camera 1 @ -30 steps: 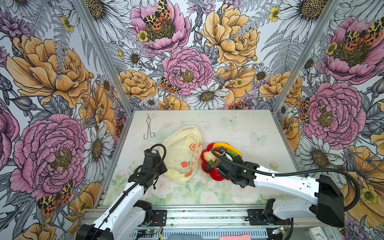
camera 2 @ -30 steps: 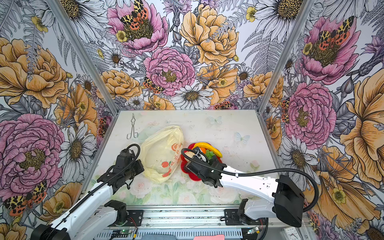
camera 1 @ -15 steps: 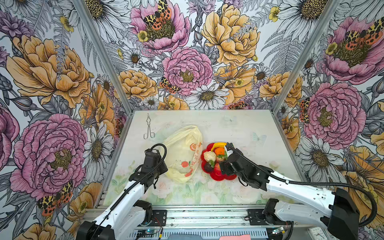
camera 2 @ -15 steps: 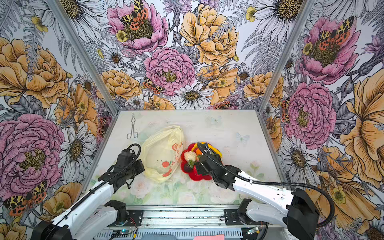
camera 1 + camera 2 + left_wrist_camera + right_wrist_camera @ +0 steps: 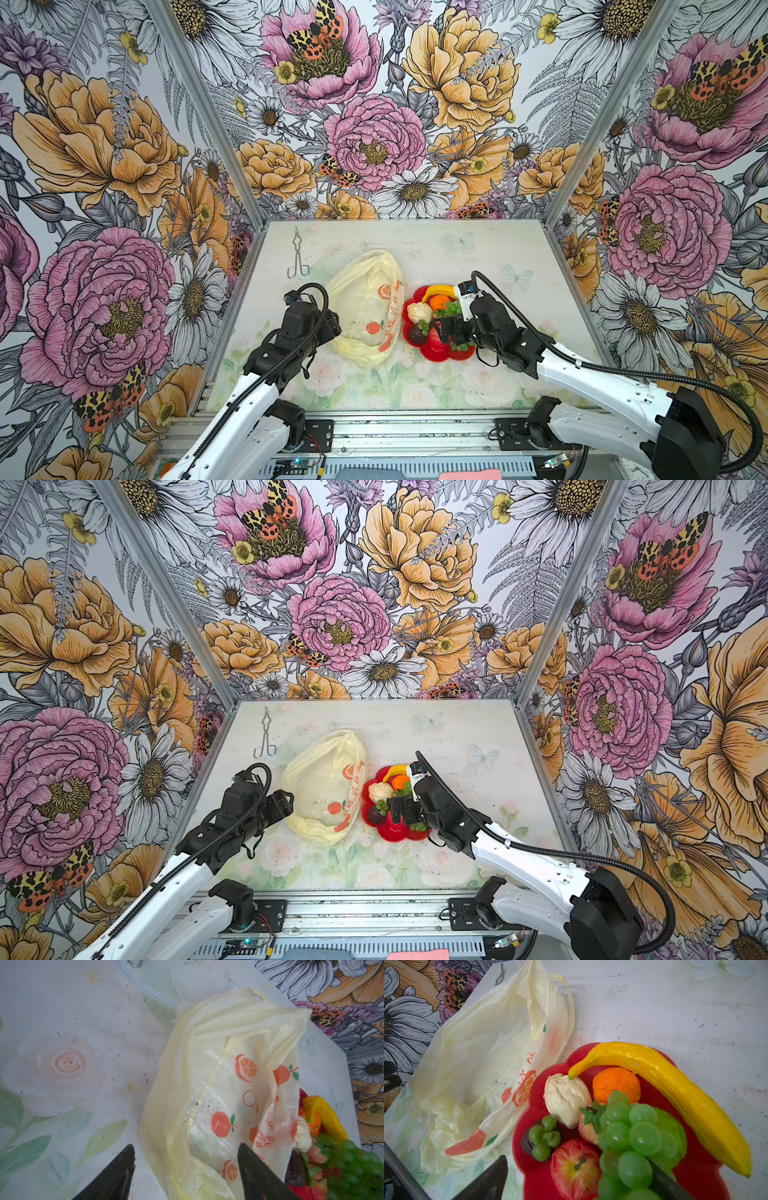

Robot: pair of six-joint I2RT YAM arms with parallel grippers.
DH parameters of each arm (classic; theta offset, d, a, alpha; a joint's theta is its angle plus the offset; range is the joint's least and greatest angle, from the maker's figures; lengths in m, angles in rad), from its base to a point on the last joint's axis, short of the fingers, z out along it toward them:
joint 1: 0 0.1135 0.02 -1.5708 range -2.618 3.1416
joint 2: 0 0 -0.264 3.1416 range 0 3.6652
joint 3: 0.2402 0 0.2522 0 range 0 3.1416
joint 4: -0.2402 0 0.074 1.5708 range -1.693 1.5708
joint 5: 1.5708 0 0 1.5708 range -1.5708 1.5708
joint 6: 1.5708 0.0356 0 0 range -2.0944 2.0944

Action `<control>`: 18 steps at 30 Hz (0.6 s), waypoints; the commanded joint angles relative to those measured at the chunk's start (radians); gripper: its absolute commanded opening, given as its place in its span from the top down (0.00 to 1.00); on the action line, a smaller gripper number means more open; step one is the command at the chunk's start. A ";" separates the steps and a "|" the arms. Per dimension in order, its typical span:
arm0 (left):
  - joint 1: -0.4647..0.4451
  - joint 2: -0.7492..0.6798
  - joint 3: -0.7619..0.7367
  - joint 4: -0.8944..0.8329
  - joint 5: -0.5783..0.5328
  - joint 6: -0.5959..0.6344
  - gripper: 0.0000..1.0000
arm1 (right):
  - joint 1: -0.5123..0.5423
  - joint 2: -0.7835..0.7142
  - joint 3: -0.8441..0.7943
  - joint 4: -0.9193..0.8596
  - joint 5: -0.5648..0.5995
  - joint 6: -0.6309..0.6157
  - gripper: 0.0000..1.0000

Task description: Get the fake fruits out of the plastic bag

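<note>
Black-fingered left gripper [image 5: 185, 1148] stands with jaws apart at the left edge of the plastic bag [image 5: 361, 299], which lies crumpled on the surface [image 5: 457, 249]. Just right of the bag and touching it, a red plate [image 5: 532, 1103] carries 8 fake fruits [image 5: 633, 1132]. The right gripper [image 5: 577, 1162] hovers over them, jaws wide, nothing held.

bag [image 5: 361, 299] prob. abuts full plate [image 5: 434, 356], open table [image 5: 436, 249] beyond, tongs [image 5: 297, 248] at far-left corner

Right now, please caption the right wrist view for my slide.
Open right gripper over fake fruits piled on a red plate, beside the limp plastic bag.
</note>
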 commanded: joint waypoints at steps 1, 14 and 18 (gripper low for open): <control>-0.046 0.006 0.067 -0.058 -0.059 -0.010 0.21 | -0.024 -0.021 -0.012 0.062 -0.084 0.032 0.02; -0.263 0.433 0.235 0.354 0.225 -0.047 0.18 | -0.124 -0.103 -0.118 0.227 -0.310 0.098 0.01; -0.342 0.618 0.362 0.428 0.264 -0.053 0.18 | -0.128 -0.120 -0.145 0.245 -0.318 0.094 0.00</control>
